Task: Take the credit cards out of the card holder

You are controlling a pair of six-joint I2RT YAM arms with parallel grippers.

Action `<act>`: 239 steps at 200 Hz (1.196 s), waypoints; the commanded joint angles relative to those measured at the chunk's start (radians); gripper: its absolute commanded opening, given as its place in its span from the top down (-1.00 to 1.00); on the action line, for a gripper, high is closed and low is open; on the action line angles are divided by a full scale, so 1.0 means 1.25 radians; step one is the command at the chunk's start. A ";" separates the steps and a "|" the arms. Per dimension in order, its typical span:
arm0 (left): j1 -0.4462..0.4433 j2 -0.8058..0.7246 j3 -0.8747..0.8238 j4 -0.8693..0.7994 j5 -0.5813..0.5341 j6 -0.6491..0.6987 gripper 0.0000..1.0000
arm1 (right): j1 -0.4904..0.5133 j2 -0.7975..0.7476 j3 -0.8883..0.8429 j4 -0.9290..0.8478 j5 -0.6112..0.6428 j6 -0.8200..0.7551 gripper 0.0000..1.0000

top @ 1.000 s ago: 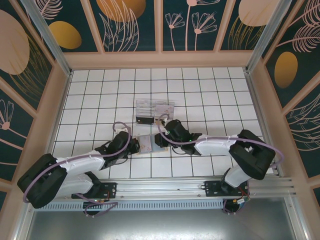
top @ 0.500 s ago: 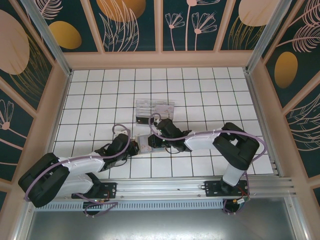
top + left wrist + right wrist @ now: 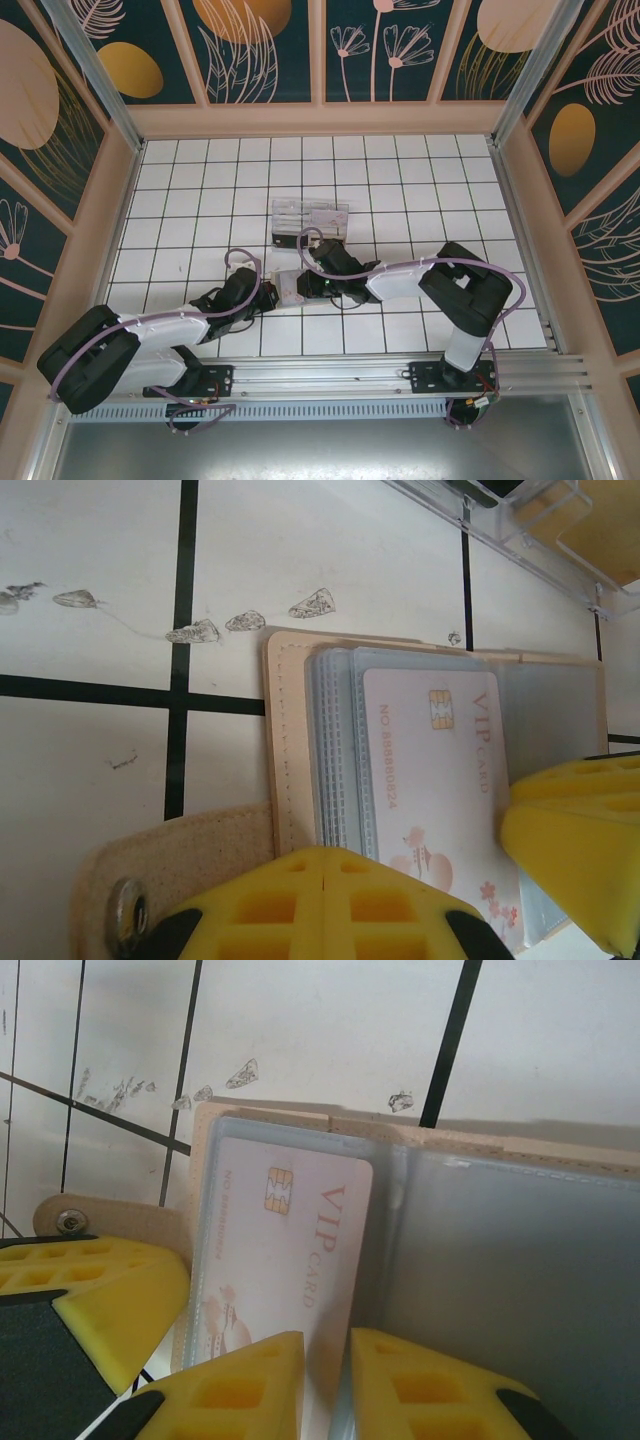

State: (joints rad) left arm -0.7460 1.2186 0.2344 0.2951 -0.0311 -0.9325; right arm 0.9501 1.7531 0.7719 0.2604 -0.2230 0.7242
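The card holder (image 3: 290, 287) lies open on the tiles between the two arms, tan with blue-grey clear sleeves (image 3: 285, 730) (image 3: 300, 1117). One of the credit cards (image 3: 440, 770) (image 3: 285, 1230), pale with pink "VIP CARD" print, sits in the left sleeve. My right gripper (image 3: 313, 284) (image 3: 325, 1375) reaches in from the right, its yellow fingers closed to a narrow gap on the card's near right edge. My left gripper (image 3: 265, 297) (image 3: 324, 865) is shut, its tips resting on the holder's left edge beside the snap tab (image 3: 150, 890).
A clear plastic compartment box (image 3: 310, 215) (image 3: 520, 520) stands just behind the card holder, with a black block (image 3: 289, 240) at its near left corner. Wooden walls ring the tiled floor. Open tiles lie left, right and behind the box.
My right gripper has come down and slightly left over the card holder, still part open at the card's edge. The left gripper has stayed shut on the holder's left edge.
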 commanded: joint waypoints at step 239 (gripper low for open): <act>0.004 0.017 -0.010 -0.005 0.000 0.003 1.00 | -0.043 -0.019 -0.043 0.044 -0.066 0.042 0.59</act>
State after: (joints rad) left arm -0.7460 1.2308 0.2337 0.3103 -0.0319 -0.9325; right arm 0.8997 1.7153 0.7109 0.2859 -0.2680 0.7677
